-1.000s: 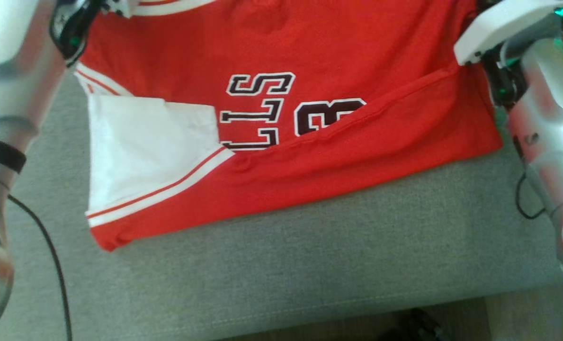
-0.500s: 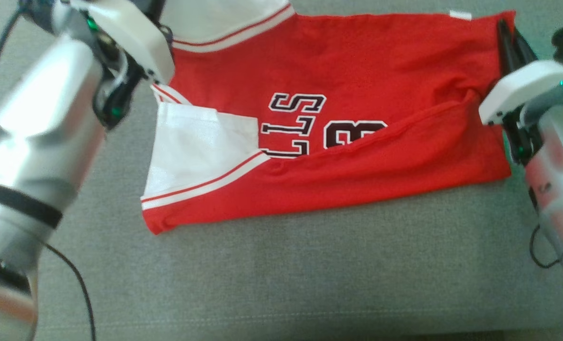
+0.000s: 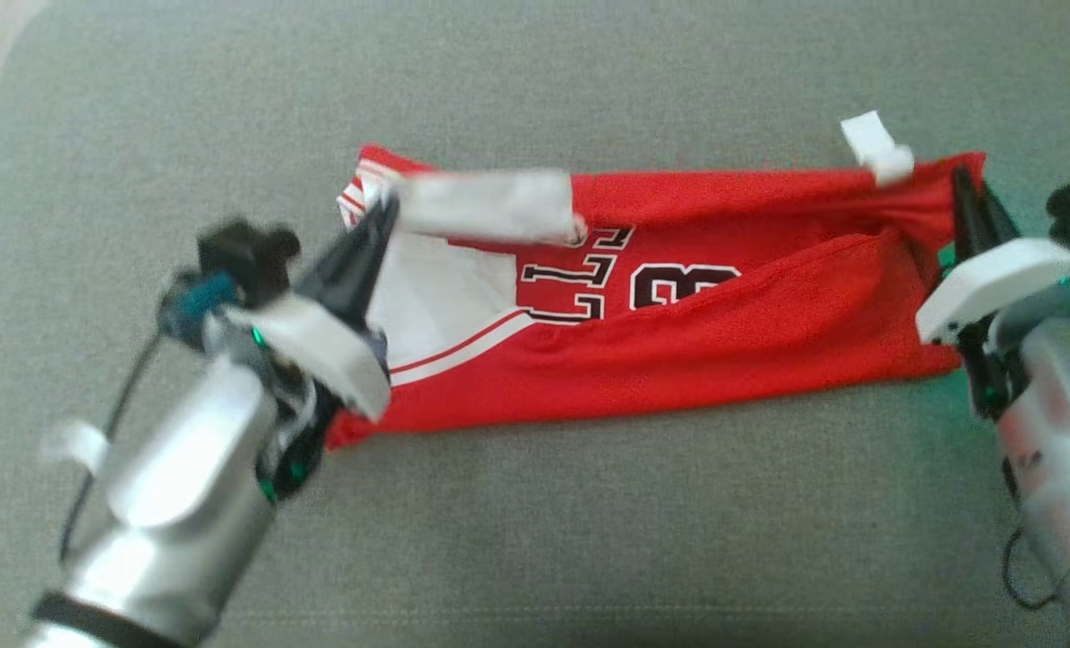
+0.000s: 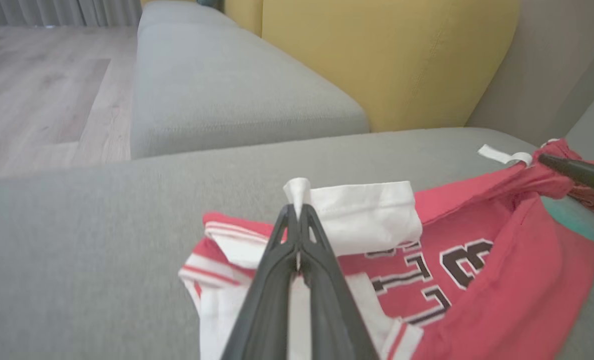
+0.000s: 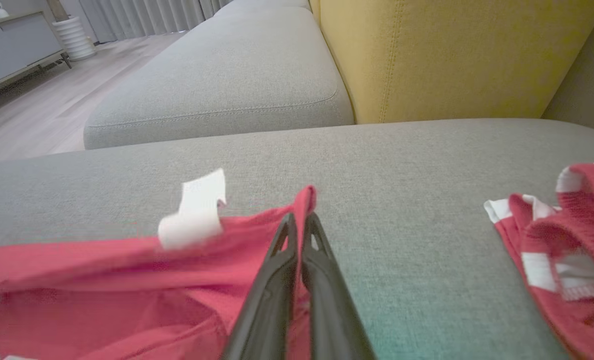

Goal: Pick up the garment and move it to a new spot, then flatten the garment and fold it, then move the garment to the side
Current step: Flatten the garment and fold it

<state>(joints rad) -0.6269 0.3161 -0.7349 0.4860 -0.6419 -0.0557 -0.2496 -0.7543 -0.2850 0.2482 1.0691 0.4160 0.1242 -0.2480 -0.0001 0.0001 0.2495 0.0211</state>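
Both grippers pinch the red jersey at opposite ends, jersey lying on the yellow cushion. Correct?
Wrong surface. The jersey lies on the grey seat cushion; the yellow cushion stands upright behind it, as the left wrist view shows. The left gripper and right gripper do pinch its opposite ends.

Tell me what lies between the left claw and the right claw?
In the head view, the red jersey spans the stretch: the left claw pinches its white sleeve, the right claw its red corner.
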